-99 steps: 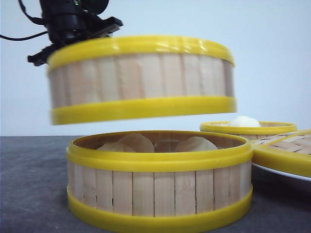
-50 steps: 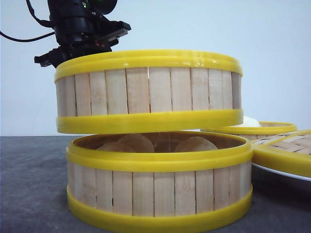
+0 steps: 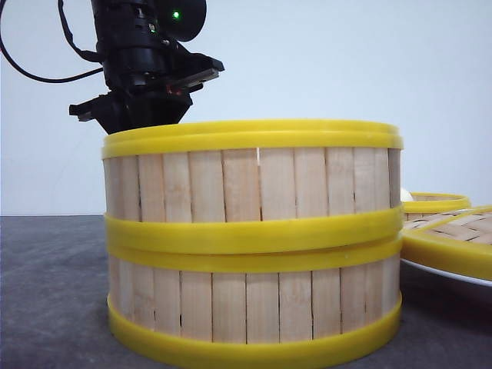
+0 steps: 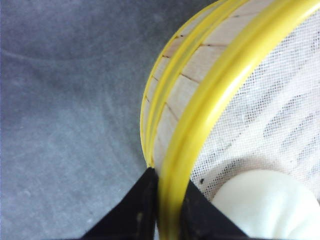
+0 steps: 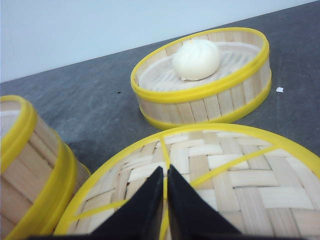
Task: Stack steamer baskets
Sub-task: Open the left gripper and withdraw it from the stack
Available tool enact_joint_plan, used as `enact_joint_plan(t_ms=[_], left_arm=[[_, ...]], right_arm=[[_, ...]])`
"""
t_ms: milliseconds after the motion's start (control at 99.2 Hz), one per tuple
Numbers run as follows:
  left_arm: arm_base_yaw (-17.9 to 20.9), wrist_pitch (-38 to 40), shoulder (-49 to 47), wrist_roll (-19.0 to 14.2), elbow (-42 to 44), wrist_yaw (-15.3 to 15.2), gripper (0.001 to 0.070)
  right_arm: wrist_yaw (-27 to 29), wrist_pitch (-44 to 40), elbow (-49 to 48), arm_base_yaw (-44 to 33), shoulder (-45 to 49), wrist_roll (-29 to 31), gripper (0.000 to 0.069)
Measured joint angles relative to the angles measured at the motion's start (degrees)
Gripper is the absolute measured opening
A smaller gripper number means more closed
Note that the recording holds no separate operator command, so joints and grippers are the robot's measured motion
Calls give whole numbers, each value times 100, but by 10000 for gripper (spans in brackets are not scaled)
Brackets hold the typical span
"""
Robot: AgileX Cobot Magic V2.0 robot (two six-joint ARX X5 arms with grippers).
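Two steamer baskets stand stacked: the upper basket [image 3: 254,184] sits on the lower basket [image 3: 254,307], rims touching. My left gripper [image 3: 142,115] is at the upper basket's back left rim. In the left wrist view the left gripper [image 4: 169,210] is shut on that yellow rim [image 4: 220,85], one finger outside, one inside next to a white bun [image 4: 270,205] on cloth. A third basket [image 5: 205,100] with a bun [image 5: 196,59] stands apart on the table. My right gripper [image 5: 165,200] is shut over the woven lid [image 5: 240,175], a yellow strap showing in the slit.
The woven lid [image 3: 453,238] lies tilted on a white plate [image 3: 446,273] to the right of the stack. The third basket [image 3: 434,204] peeks out behind it. The stack's side [image 5: 30,165] is close to the lid. The table is dark grey.
My left gripper has lowered the upper basket from mid-air onto the lower basket and shifted it a little right; the buns in the lower basket are now covered.
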Motion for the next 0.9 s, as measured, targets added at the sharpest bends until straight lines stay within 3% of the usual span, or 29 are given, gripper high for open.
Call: enact_joint_plan(t_ms=[433, 504, 595, 655, 746, 897], left_arm=[[2, 22, 50, -81, 15, 0, 30], [2, 39, 74, -81, 15, 70, 131], [4, 48, 120, -79, 15, 116, 399], [39, 50, 125, -79, 15, 120, 514], [118, 50, 125, -79, 15, 127, 573], [236, 127, 122, -79, 166, 160, 591]], right_arm=[[2, -46, 2, 0, 0, 0, 11], [0, -46, 2, 0, 0, 0, 11], [2, -48, 2, 0, 0, 0, 11], [2, -48, 2, 0, 0, 0, 11], [2, -48, 2, 0, 0, 0, 11], [2, -48, 2, 0, 0, 0, 11]])
